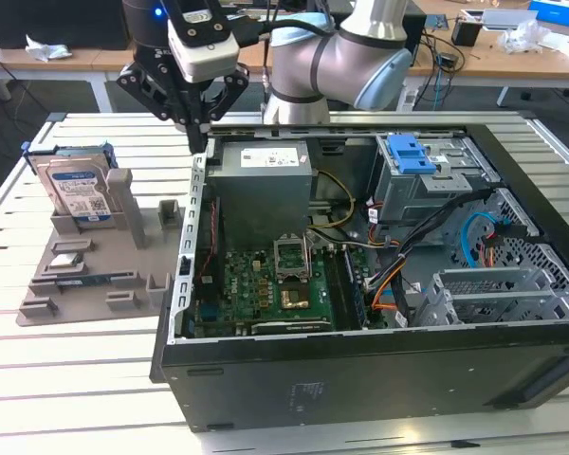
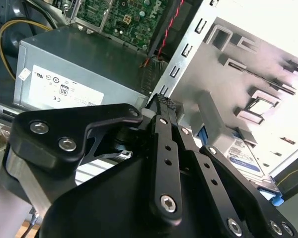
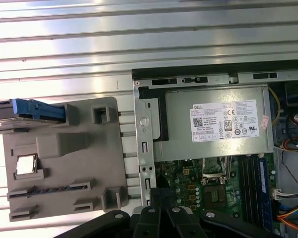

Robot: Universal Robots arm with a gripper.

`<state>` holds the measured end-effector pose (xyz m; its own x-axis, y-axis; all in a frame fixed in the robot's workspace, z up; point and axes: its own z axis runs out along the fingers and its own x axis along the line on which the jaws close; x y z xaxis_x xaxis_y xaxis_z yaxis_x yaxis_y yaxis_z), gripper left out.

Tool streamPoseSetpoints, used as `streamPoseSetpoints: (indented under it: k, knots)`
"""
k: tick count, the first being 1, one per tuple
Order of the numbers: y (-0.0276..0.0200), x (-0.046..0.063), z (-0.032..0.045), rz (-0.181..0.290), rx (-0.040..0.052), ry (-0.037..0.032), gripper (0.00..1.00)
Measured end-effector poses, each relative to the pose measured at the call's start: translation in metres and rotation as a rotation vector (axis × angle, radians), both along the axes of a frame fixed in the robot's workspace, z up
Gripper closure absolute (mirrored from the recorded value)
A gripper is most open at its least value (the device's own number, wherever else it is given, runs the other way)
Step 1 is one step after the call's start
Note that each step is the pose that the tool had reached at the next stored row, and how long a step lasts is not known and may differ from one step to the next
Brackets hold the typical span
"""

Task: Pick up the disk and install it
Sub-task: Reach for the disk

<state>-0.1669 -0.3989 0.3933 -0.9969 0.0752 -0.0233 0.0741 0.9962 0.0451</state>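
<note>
The disk (image 1: 76, 190) is a silver drive with a white-and-blue label and blue side rails, standing on edge in a grey fixture (image 1: 85, 275) on the exterior view's left. In the first wrist view I see the disk (image 3: 35, 109) edge-on at the fixture's end. Its label also shows in the second wrist view, on the disk (image 2: 244, 157) beyond the black linkage. My gripper (image 1: 198, 144) hangs above the case's wall beside the power supply, apart from the disk, shut with nothing in it. Its tips show in both wrist views (image 2: 161, 102) (image 3: 161, 194).
An open computer case (image 1: 360, 379) lies on the slatted table (image 1: 76, 379), holding a grey power supply (image 1: 264, 185), a motherboard (image 1: 266, 284) and a metal drive cage with a blue latch (image 1: 412, 152). Cables run across the exterior view's right side. Desks stand behind.
</note>
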Motion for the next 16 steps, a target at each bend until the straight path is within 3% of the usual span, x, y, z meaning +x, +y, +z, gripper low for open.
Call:
streamPoseSetpoints:
  k: [16]
  knots:
    - [0.0000, -0.027, 0.0000, 0.000, 0.0000, 0.0000, 0.89]
